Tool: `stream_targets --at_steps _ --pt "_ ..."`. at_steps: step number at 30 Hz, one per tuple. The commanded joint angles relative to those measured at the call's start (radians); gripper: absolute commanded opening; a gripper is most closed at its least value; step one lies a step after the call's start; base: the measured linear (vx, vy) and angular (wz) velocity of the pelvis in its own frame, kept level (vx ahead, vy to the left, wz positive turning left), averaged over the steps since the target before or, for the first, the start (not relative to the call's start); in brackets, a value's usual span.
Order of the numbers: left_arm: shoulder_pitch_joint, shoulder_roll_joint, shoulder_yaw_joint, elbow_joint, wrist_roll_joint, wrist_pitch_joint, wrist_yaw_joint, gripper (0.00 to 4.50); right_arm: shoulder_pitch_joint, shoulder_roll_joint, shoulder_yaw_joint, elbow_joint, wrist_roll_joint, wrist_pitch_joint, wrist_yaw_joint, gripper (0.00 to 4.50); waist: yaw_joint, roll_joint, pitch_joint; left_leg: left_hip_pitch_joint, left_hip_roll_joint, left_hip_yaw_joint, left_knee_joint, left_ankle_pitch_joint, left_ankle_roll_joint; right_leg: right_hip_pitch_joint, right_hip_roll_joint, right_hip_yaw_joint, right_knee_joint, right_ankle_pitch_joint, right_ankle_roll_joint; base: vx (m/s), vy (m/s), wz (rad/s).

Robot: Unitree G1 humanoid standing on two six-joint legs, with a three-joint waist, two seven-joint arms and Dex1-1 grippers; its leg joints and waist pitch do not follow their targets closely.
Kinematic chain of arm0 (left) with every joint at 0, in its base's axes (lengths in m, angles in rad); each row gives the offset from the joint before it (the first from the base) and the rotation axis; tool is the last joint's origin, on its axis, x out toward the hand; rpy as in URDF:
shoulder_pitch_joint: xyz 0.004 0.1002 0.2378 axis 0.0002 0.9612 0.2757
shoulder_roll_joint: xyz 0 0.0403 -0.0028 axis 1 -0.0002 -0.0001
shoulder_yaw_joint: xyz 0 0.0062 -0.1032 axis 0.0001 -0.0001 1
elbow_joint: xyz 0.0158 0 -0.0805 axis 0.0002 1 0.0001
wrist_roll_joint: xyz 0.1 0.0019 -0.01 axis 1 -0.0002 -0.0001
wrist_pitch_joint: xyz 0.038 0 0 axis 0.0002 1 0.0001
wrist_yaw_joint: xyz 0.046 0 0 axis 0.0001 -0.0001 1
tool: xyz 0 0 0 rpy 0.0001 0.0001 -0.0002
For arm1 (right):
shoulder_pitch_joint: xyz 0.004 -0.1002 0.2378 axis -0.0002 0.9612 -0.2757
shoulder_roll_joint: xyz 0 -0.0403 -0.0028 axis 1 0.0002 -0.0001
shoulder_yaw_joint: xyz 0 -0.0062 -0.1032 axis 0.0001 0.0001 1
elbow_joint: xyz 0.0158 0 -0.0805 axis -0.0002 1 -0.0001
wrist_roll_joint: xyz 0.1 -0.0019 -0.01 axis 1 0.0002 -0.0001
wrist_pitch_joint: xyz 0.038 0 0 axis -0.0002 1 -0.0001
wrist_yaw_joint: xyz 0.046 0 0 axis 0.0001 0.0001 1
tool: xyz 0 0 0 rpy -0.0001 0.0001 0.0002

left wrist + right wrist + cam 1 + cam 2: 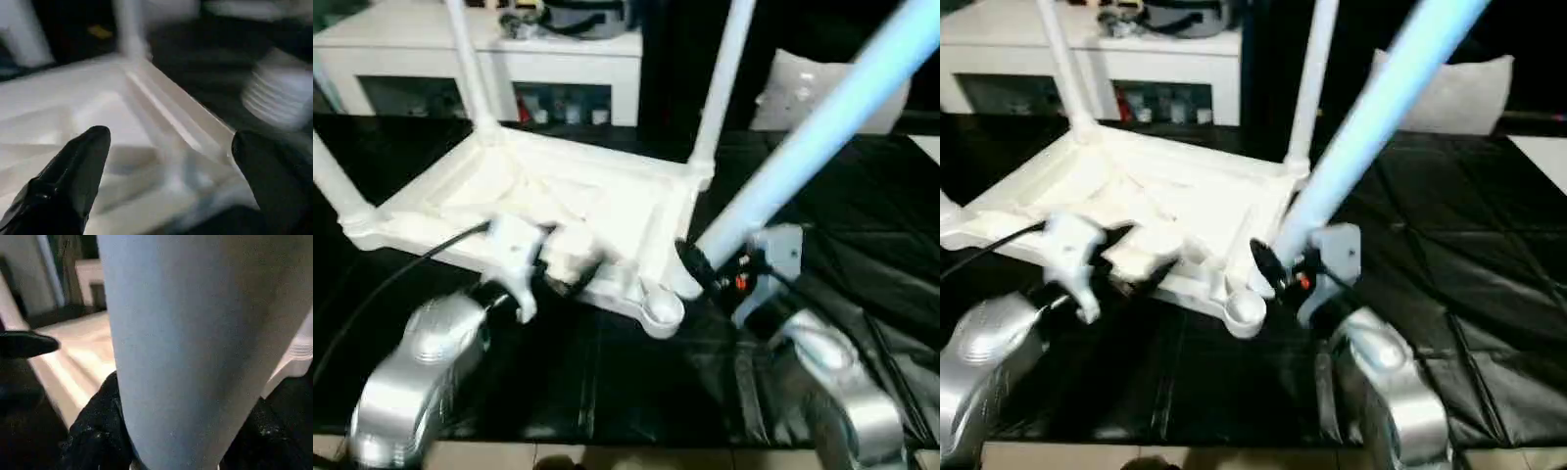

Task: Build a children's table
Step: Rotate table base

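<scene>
The white tabletop lies upside down on a black cover, ribbed underside up. Three white legs stand in its corner sockets: far left, far right and near left. The near right socket holds no leg. My right gripper is shut on the fourth leg, close to its lower end. This leg tilts up to the right, and its lower end hangs just beside that socket. In the right wrist view the leg sits between the black fingers. My left gripper is open over the tabletop's near rim.
A white cabinet with dark openings stands behind the work. A white cushion lies at the back right. The black cover runs to the front edge. A black cable trails from my left wrist.
</scene>
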Motion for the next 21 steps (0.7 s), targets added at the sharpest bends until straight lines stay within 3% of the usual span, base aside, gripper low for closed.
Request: stream_targets --at_steps 1,2,5,9,11,12,13,14,15,16,17,18,19,20,21 --pt "-0.059 0.047 -0.051 0.075 0.023 -0.010 -0.134 4.50 -0.025 -0.025 -0.011 0.031 0.007 0.011 0.033 1.89 0.001 0.015 -0.047 0.013 0.056 -0.028 -0.097 -0.271 -0.047 0.007 -0.099 0.048 -0.096 -0.218 -0.101 0.000 0.000 0.00" --pt "-0.082 0.073 -0.076 0.107 0.034 -0.030 -0.192 4.33 -0.031 -0.036 -0.009 0.043 0.003 -0.002 0.047 1.89 0.003 0.016 -0.048 0.016 0.056 -0.024 -0.094 -0.267 -0.048 0.002 -0.098 0.049 -0.094 -0.197 -0.108 0.000 0.000 0.00" --pt "-0.110 0.108 -0.114 0.154 0.050 -0.069 -0.275 4.12 -0.034 -0.046 -0.011 0.056 0.001 -0.020 0.064 1.89 0.005 0.012 -0.050 0.008 0.059 -0.016 -0.090 -0.205 -0.035 0.011 -0.104 0.049 -0.088 -0.092 -0.144 0.000 0.000 0.00" --pt "-0.192 0.156 -0.210 0.293 0.106 -0.179 -0.441 3.70 -0.029 -0.071 -0.019 0.064 0.015 -0.033 0.102 1.89 0.006 0.014 -0.060 0.009 0.060 -0.011 -0.081 -0.128 -0.022 0.015 -0.098 0.045 -0.073 0.065 -0.156 0.000 0.000 0.00" --pt "-0.192 0.156 -0.210 0.293 0.106 -0.179 -0.441 3.60 -0.029 -0.071 -0.019 0.064 0.015 -0.033 0.102 1.89 0.007 0.013 -0.059 0.009 0.059 -0.009 -0.081 -0.125 -0.018 0.018 -0.098 0.045 -0.073 0.080 -0.155 0.000 0.000 0.00" --pt "-0.244 0.151 -0.256 0.393 0.162 -0.259 -0.473 3.50 -0.022 -0.083 -0.018 0.062 0.019 -0.037 0.118 1.89 0.007 0.017 -0.060 0.009 0.060 -0.010 -0.080 -0.118 -0.019 0.019 -0.101 0.043 -0.070 0.104 -0.165 0.000 0.000 0.00" --pt "-0.275 0.142 -0.275 0.450 0.188 -0.302 -0.486 3.30 -0.019 -0.089 -0.017 0.060 0.022 -0.038 0.126 1.89 0.007 0.016 -0.056 0.011 0.056 -0.007 -0.079 -0.133 -0.010 0.018 -0.096 0.046 -0.082 0.074 -0.152 0.000 0.000 0.00" --pt "-0.286 0.138 -0.282 0.469 0.195 -0.315 -0.492 3.30 -0.017 -0.091 -0.016 0.059 0.023 -0.039 0.129 1.89 0.009 0.017 -0.060 0.015 0.060 -0.006 -0.078 -0.140 -0.016 0.019 -0.099 0.046 -0.077 0.077 -0.154 0.000 0.000 0.00" --pt "-0.347 0.116 -0.313 0.574 0.237 -0.385 -0.520 3.22 -0.008 -0.102 -0.017 0.050 0.030 -0.040 0.144 1.89 0.011 0.025 -0.060 0.012 0.063 -0.008 -0.080 -0.142 -0.023 0.020 -0.103 0.045 -0.077 0.074 -0.159 0.000 0.000 0.00" --pt "-0.351 0.115 -0.315 0.581 0.240 -0.390 -0.522 3.14 -0.007 -0.103 -0.017 0.049 0.030 -0.040 0.145 1.89 0.009 0.019 -0.059 0.013 0.063 -0.006 -0.080 -0.146 -0.023 0.021 -0.101 0.045 -0.080 0.071 -0.159 0.000 0.000 0.00" --pt "-0.372 0.108 -0.324 0.614 0.251 -0.408 -0.534 3.04 -0.003 -0.107 -0.018 0.044 0.033 -0.040 0.150 1.89 0.012 0.028 -0.061 0.012 0.064 -0.009 -0.079 -0.143 -0.026 0.023 -0.105 0.046 -0.076 0.077 -0.162 0.000 0.000 0.00" --pt "-0.410 0.096 -0.341 0.680 0.275 -0.446 -0.550 2.88 0.005 -0.113 -0.020 0.036 0.037 -0.042 0.158 1.89 0.011 0.021 -0.060 0.011 0.066 -0.007 -0.081 -0.148 -0.028 0.024 -0.105 0.046 -0.076 0.090 -0.173 0.000 0.000 0.00" --pt "-0.422 0.093 -0.347 0.701 0.284 -0.460 -0.553 2.88 0.007 -0.116 -0.021 0.034 0.038 -0.042 0.161 1.89 0.011 0.021 -0.060 0.011 0.066 -0.007 -0.081 -0.148 -0.028 0.024 -0.105 0.046 -0.076 0.090 -0.173 0.000 0.000 0.00" --pt "-0.445 0.087 -0.359 0.745 0.297 -0.488 -0.564 2.77 0.012 -0.120 -0.023 0.030 0.040 -0.043 0.166 1.89 0.013 0.034 -0.063 0.013 0.066 -0.008 -0.078 -0.154 -0.032 0.025 -0.110 0.047 -0.073 0.084 -0.181 0.000 0.000 0.00" --pt "-0.459 0.083 -0.366 0.773 0.304 -0.507 -0.571 2.77 0.015 -0.123 -0.024 0.027 0.041 -0.044 0.168 1.89 0.011 0.027 -0.059 0.011 0.065 -0.006 -0.079 -0.157 -0.029 0.024 -0.107 0.047 -0.080 0.074 -0.180 0.000 0.000 0.00"
